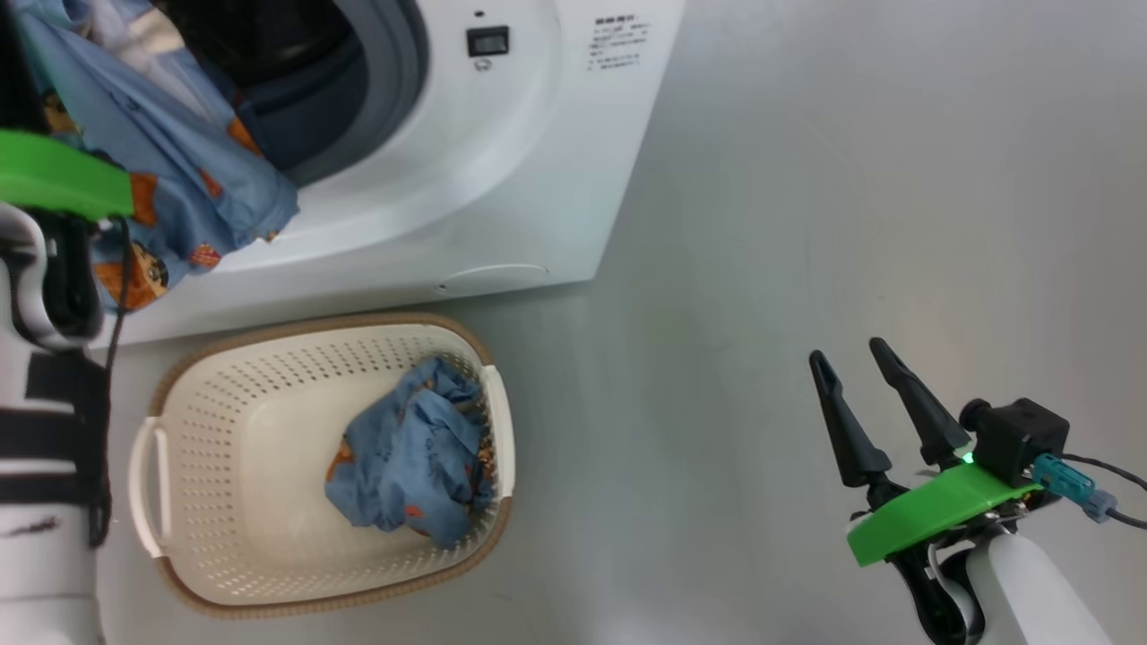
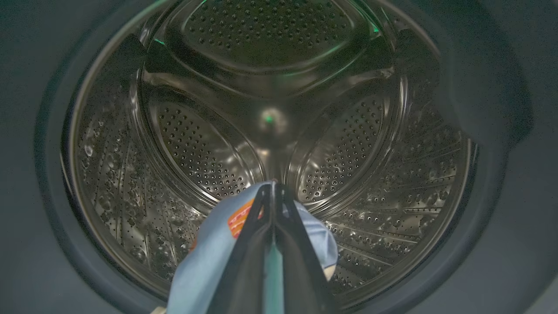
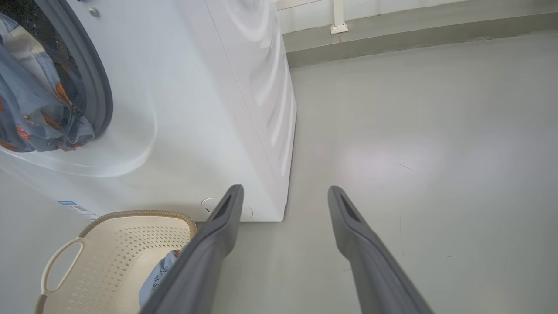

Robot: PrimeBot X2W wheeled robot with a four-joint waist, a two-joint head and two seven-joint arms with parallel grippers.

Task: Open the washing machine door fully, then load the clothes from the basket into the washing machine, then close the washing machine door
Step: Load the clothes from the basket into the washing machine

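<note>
The left fingers [image 2: 273, 200], pressed shut on a light blue bear-printed garment [image 1: 179, 170], sit at the mouth of the perforated steel drum [image 2: 270, 56] of the big white front-loading washing machine [image 1: 520, 179], upper left of the head view. Most of the cloth hangs outside over the grey rubber gasket [image 1: 403, 81]. Released here, it would likely slide out. The right fingers [image 1: 829, 385] stand wide apart and empty, lower right. Another blue garment [image 1: 412, 457] lies in the cream perforated basket [image 1: 269, 596], lower left.

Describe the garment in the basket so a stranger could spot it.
Before the white washing machine stands a cream perforated basket. The crumpled blue garment lies inside it, whereas the other blue cloth hangs at the machine's mouth.
</note>
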